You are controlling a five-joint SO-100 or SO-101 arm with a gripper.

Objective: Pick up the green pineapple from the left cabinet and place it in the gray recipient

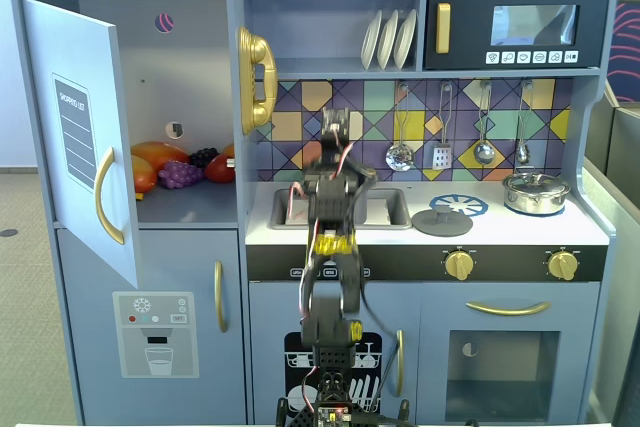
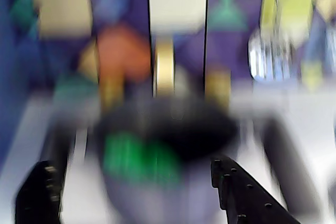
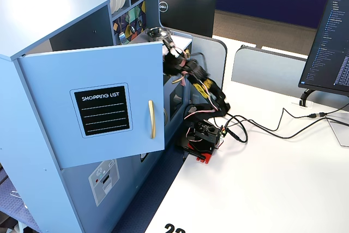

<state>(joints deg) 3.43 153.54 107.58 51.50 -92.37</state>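
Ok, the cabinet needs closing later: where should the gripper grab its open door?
Probably the curved gold handle on the door: it runs upright and bows off the panel, so come at the outer face, jaws closing sideways across it.

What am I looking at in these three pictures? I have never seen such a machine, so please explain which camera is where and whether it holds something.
This is a small robot arm standing before a toy kitchen. One fixed view looks at the kitchen from the front; another looks from the side, past the open door of the left cabinet. The third camera rides on the arm's wrist and is badly blurred.

In the front view, orange-red fruits and purple grapes lie on the cabinet shelf. A steel pot stands on the counter at the right.

In the wrist view, the claw appears open and empty, its two dark fingers apart. Beyond it something green, probably the green pineapple, seems to lie in a dark gray pot.
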